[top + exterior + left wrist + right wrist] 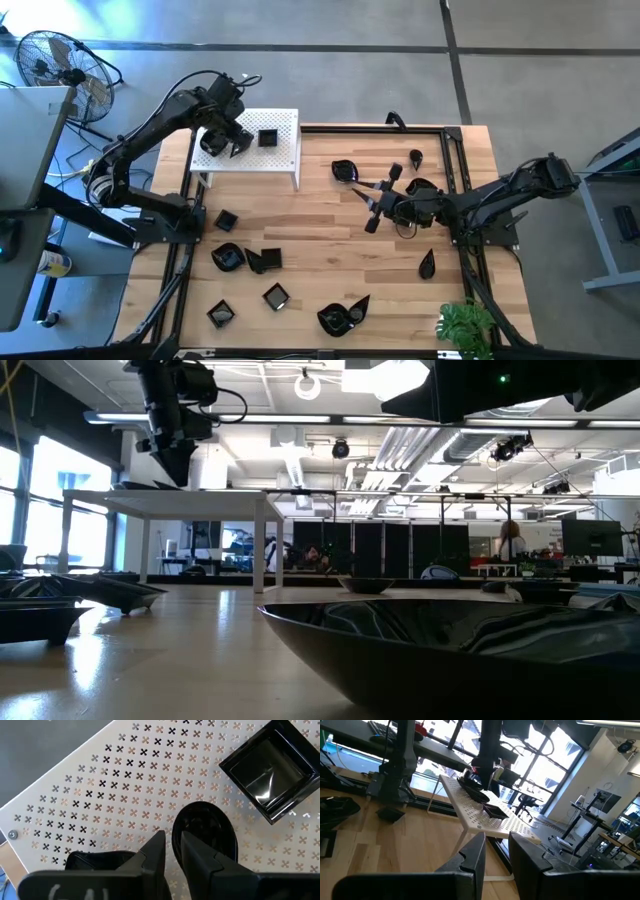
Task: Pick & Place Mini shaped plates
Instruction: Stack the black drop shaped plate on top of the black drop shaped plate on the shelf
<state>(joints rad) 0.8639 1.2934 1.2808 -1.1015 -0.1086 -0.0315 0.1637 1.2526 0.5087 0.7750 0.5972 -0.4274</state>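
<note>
Jaws slightly parted astride the rim of a round mini plate (202, 832) on the white perforated stand (100, 795), the left gripper (171, 851) risks dragging it off when lifting, while the right gripper (496, 851) waits slightly parted over the table.

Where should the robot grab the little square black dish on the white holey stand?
Probably by one straight wall of the square dish, coming down from above. It sits flat on the white stand, open side up, so one finger could go inside the rim and one outside. The oval dish under the left gripper sits close beside it.
</note>
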